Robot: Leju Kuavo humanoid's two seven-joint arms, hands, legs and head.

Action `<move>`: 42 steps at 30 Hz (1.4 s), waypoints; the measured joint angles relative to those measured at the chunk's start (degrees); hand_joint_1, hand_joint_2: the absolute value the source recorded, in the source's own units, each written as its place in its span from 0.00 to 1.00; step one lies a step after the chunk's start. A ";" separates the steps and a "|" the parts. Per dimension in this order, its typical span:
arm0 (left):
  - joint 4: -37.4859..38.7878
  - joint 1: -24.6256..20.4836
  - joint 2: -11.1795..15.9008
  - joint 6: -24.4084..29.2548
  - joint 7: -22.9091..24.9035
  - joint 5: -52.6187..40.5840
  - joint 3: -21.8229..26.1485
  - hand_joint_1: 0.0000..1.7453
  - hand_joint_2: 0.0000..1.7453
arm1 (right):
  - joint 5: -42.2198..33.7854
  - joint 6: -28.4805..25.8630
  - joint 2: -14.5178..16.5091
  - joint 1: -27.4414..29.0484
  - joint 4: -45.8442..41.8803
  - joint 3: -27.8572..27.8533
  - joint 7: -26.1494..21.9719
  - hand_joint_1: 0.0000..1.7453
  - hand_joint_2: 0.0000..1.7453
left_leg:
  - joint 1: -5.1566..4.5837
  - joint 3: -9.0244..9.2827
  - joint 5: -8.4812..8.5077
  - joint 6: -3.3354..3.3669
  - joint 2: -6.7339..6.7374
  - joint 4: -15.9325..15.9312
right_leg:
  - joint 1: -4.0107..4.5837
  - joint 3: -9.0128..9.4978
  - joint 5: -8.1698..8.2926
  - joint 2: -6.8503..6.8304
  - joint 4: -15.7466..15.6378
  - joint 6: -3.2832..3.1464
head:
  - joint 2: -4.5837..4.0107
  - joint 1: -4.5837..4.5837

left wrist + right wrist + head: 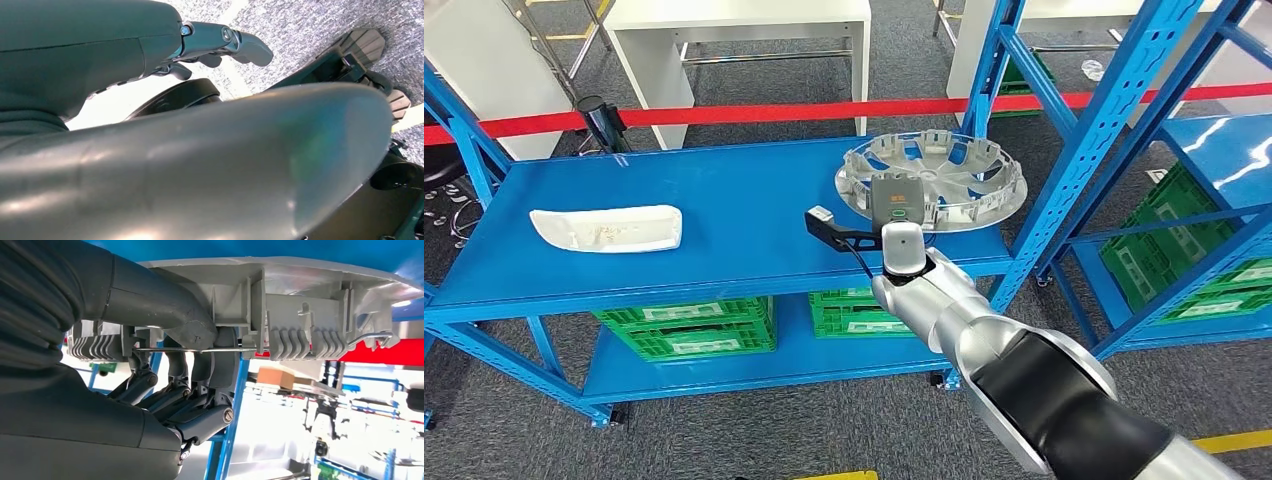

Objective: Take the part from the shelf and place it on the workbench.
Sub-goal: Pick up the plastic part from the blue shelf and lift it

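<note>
Right wrist view: right hand [190,370] fingers [165,395] and thumb clamp wheel cover [300,295] rim.

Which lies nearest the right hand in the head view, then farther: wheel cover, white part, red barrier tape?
1. Wheel cover: right end of the shelf, gripped at its rim by the right hand.
2. Red barrier tape: behind the shelf.
3. White part: shelf's left end.
</note>
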 joint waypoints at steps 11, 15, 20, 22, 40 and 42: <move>0.00 0.00 -0.20 0.00 -0.64 1.39 0.00 0.00 0.00 | 1.93 4.04 -0.15 -5.69 0.40 0.19 2.12 1.00 1.00 | -0.01 -0.02 0.00 0.00 -0.04 0.00 | -0.01 -0.01 0.01 0.03 0.00 0.01 | 0.00 0.00; 0.00 0.04 -0.20 0.00 -1.29 1.48 0.00 0.00 0.00 | 2.34 4.43 -0.15 -6.59 0.40 0.45 2.18 1.00 1.00 | -0.01 -0.03 -0.01 0.00 -0.05 0.00 | -0.01 -0.02 0.00 0.00 0.00 0.01 | 0.00 0.00; -0.02 -0.03 -0.25 0.00 -3.16 1.50 0.00 0.00 1.00 | 2.73 4.69 -0.14 -7.30 0.40 0.78 1.94 1.00 1.00 | -0.01 -0.03 -0.01 -0.01 -0.04 0.00 | -0.01 -0.02 0.00 -0.01 0.00 0.01 | 0.00 0.00; -0.01 -0.06 -0.33 0.00 -3.70 1.52 0.00 0.00 1.00 | 2.86 4.85 -0.13 -7.38 0.42 0.85 1.91 1.00 1.00 | -0.01 -0.03 -0.01 0.00 -0.04 0.00 | -0.01 -0.02 0.00 -0.01 0.00 0.01 | 0.01 0.00; -0.02 -0.09 -0.50 0.00 -3.91 1.51 0.00 0.00 1.00 | 2.95 5.06 -0.13 -7.45 0.62 0.87 2.02 1.00 1.00 | -0.01 -0.04 -0.01 0.00 -0.04 0.00 | -0.01 -0.03 0.00 -0.01 0.00 0.01 | 0.01 0.00; -0.02 -0.09 -0.50 0.00 -3.87 1.47 0.00 0.00 1.00 | 2.96 5.06 -0.13 -7.44 0.62 0.87 2.09 1.00 1.00 | -0.01 -0.04 -0.01 0.00 -0.04 0.00 | -0.01 -0.03 0.00 -0.01 0.00 0.01 | 0.00 0.00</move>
